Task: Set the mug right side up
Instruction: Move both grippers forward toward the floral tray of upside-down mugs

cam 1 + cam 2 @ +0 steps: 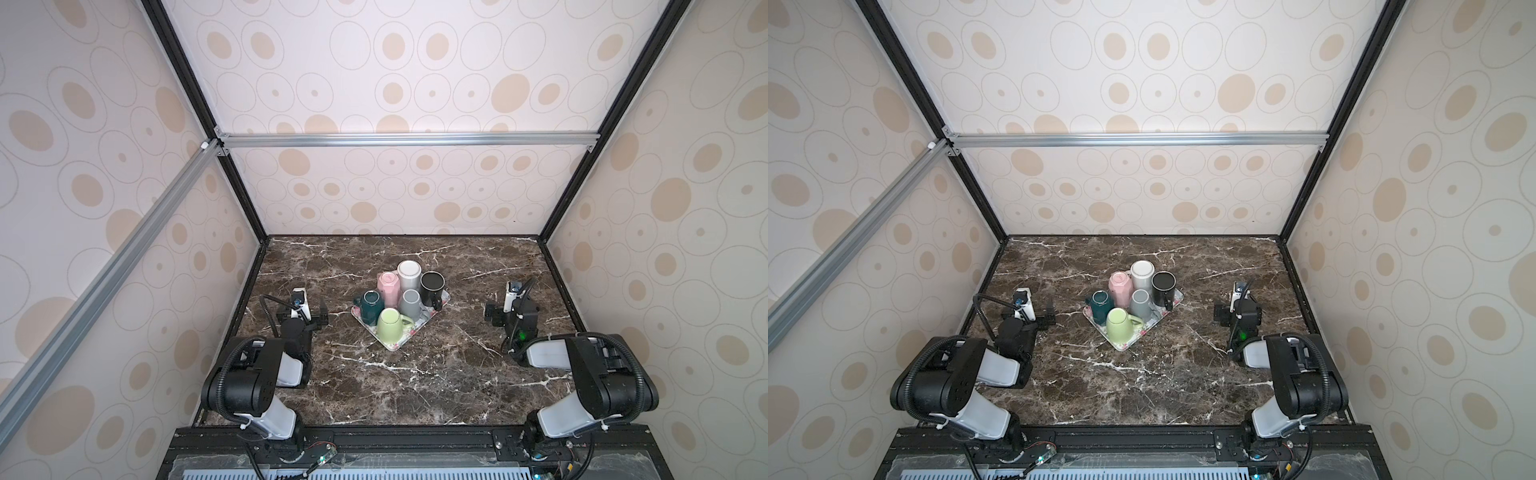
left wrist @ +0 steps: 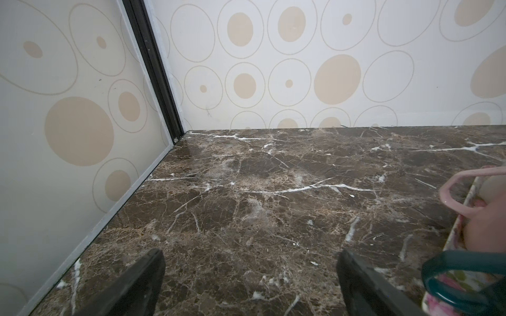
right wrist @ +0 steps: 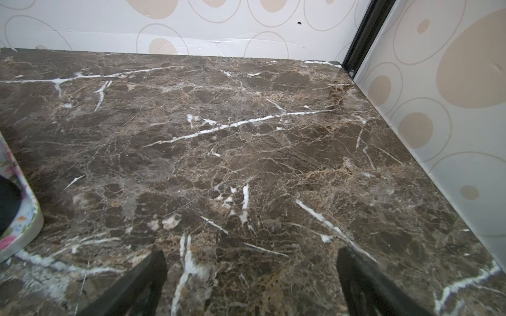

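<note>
We log: left end effector fingers apart, empty, low over counter left of tray | right end effector fingers apart, empty, right of tray | six mugs crowd tray mid-counter | black mug mouth up

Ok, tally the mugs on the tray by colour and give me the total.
White mug: 1
Pink mug: 1
Black mug: 1
Dark green mug: 1
Grey mug: 1
Light green mug: 1
Total: 6 mugs
</note>
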Action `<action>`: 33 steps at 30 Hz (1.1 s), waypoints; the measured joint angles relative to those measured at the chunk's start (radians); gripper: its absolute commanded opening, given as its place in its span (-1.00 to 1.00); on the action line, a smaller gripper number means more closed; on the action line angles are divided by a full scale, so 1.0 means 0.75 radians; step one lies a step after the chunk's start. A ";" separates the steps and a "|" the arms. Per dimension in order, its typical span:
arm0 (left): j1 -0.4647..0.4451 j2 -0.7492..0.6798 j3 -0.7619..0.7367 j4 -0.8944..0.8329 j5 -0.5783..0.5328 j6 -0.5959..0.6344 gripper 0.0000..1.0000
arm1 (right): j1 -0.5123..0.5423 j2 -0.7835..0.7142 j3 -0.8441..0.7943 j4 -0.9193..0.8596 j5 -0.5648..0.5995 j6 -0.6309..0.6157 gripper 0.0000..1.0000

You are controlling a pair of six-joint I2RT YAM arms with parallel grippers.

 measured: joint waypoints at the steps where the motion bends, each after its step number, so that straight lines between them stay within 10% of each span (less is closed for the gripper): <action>1: 0.000 0.000 0.000 0.000 0.000 0.000 0.97 | -0.001 0.000 0.002 -0.001 -0.004 0.001 0.99; 12: -0.054 -0.067 0.001 -0.056 -0.162 0.003 0.97 | 0.009 -0.066 0.061 -0.185 0.082 0.019 1.00; 25: -0.267 -0.634 0.258 -0.842 -0.563 -0.220 0.97 | 0.129 -0.566 0.464 -0.905 -0.055 0.250 0.99; 33: -0.316 -0.607 0.315 -1.217 -0.409 -0.356 0.97 | 0.557 -0.659 0.528 -1.224 -0.092 0.369 0.99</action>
